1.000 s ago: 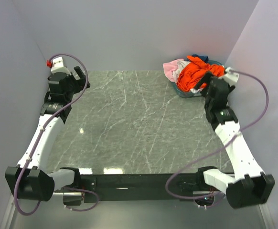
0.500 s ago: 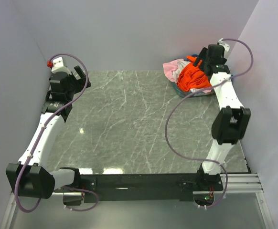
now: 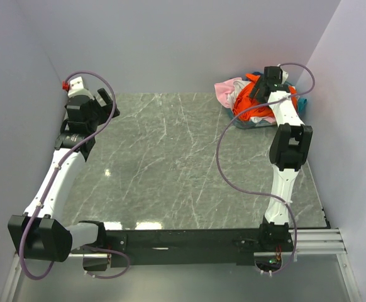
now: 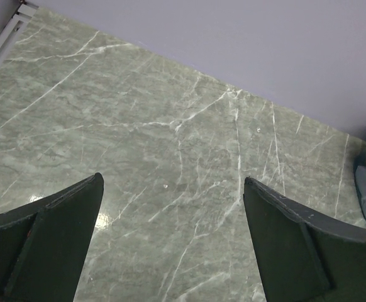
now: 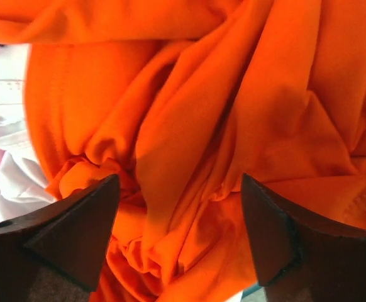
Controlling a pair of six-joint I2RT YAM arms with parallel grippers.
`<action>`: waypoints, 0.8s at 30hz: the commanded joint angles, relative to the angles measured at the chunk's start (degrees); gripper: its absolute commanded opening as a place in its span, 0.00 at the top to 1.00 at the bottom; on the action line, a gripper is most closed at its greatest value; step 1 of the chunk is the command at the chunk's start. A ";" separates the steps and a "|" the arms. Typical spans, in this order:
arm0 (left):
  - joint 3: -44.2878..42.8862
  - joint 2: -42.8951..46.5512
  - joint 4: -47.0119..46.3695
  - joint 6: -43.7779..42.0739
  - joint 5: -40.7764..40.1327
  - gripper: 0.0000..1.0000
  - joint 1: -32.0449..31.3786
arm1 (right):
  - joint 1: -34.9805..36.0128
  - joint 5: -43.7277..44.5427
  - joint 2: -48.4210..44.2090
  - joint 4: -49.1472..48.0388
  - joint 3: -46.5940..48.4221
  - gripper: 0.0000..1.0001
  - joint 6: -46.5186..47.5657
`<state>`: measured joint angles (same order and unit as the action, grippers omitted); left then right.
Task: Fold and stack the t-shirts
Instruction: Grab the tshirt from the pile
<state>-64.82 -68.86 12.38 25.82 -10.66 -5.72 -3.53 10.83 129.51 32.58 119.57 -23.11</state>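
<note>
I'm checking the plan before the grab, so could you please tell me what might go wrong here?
The open right tool hangs over bunched folds of the orange shirt, so it may pinch several layers at once. It lies heaped with the pink shirt and white shirt, so lifting could drag them along.

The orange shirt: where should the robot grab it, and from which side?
Probably a raised crease in the orange shirt, coming straight down from above: it lies crumpled on top, creases standing up, and the open right gripper hangs right over them.
</note>
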 commanded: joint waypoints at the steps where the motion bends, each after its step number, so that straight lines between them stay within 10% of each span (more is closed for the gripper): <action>1: 0.04 -0.05 0.80 -0.16 -1.21 0.01 0.00 | -0.34 -0.11 0.21 0.30 2.16 0.18 -1.32; 6: -0.66 -0.83 1.59 0.45 -1.21 0.01 0.00 | -0.43 -3.87 0.74 -1.03 2.68 0.48 0.35; 11: -2.60 -1.37 1.95 -1.38 2.13 0.01 0.00 | -0.43 -5.56 0.92 -2.25 5.76 1.00 1.84; 24: 3.28 3.99 0.80 -1.31 5.55 0.00 0.00 | 0.72 -6.88 -16.47 -3.40 0.83 1.00 2.46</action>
<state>-63.48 -68.23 15.57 23.24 -7.40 -5.72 -3.44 4.40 123.28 31.88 117.71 -21.78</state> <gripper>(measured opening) 0.995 0.012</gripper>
